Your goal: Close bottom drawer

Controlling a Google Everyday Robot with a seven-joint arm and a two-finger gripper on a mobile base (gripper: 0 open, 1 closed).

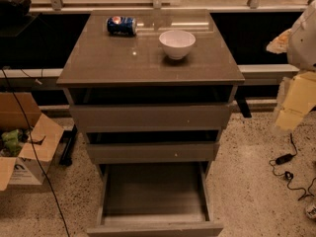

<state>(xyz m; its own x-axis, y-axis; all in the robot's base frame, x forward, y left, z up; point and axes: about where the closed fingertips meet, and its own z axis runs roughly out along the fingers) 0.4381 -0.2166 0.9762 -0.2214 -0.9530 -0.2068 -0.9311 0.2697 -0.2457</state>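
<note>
Grey-brown bottom drawer (154,194) open, hand (296,102) far rt, well apart

Grey-brown bottom drawer (154,194) sticks far out, tray wide open from above. Speckled floor (247,191) is free right of it, bar a black cable (283,158). Open cardboard box (24,147) crowds the left. Pale robot arm (296,100) at right edge, gripper in frame.
</note>
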